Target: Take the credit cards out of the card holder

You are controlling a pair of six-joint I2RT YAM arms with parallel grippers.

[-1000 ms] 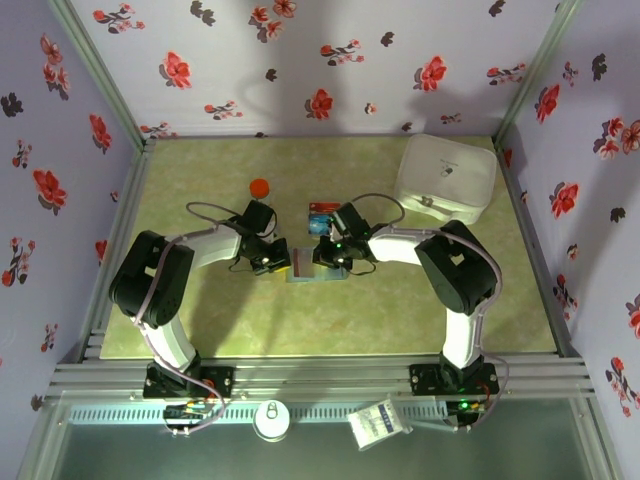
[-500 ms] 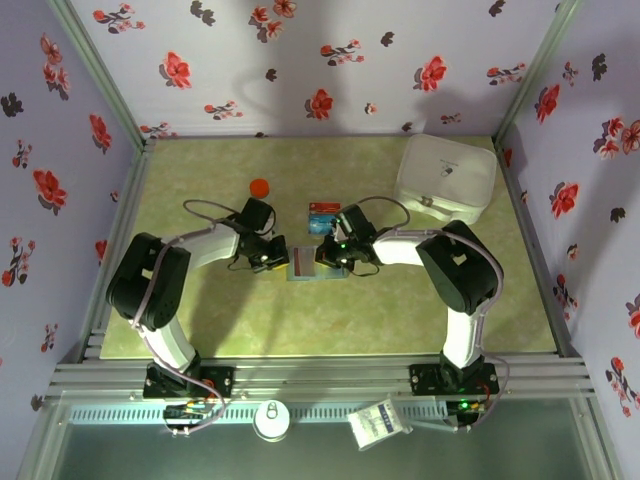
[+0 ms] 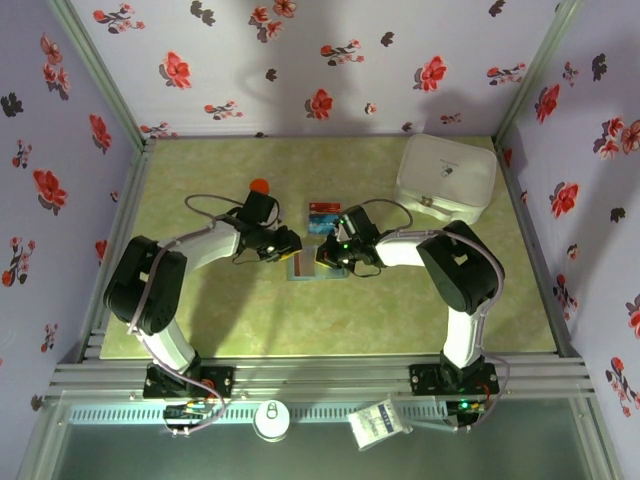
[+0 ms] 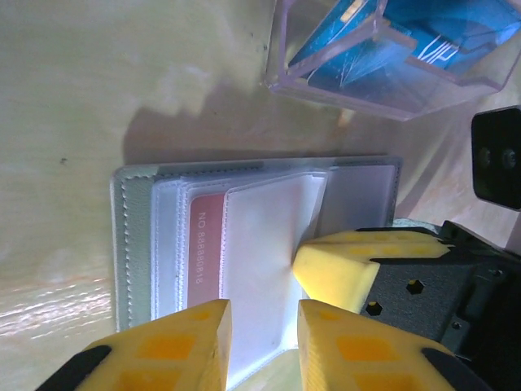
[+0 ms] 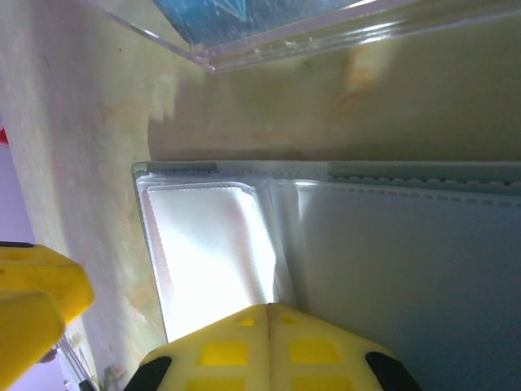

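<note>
Lilac walls [image 3: 300, 60] (red flowers) enclose a green tabletop [image 3: 300, 320].

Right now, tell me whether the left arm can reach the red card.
Probably yes. The left end effector hovers slightly open over the card holder, the red card showing just ahead; the shut right end effector rests beside it, not covering it.
</note>
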